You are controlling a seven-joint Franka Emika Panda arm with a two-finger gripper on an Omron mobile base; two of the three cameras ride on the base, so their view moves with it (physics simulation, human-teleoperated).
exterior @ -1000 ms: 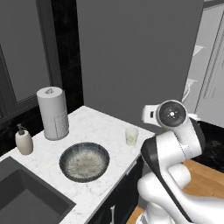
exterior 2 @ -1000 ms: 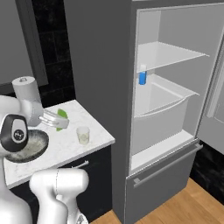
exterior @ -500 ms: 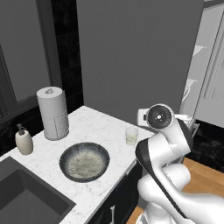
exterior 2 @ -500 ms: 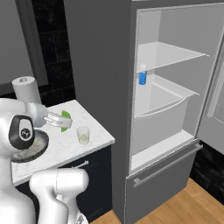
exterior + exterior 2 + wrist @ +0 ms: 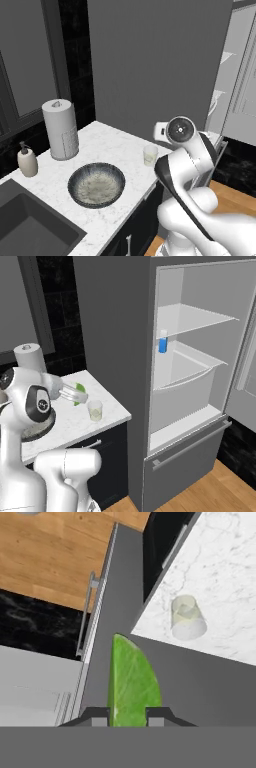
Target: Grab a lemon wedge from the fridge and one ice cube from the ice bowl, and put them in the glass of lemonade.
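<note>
**Wedge in hand, glass off to one side**

My pincer (image 5: pixel 128 714) is clamped on the wedge (image 5: pixel 132 679), carried above the fridge (image 5: pixel 197 406) edge, near the worktop (image 5: pixel 115 147) corner. The glass (image 5: pixel 187 617) stands near that corner, not yet under the wedge. I'd judge the risk is releasing early: the mouth is small, so the wedge could drop to the floor or clip the rim.

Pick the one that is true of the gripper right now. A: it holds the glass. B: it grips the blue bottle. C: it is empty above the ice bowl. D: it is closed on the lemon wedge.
D: in the hand view the gripper has its tips shut on the green lemon wedge, with the glass of lemonade standing apart on the counter.
</note>
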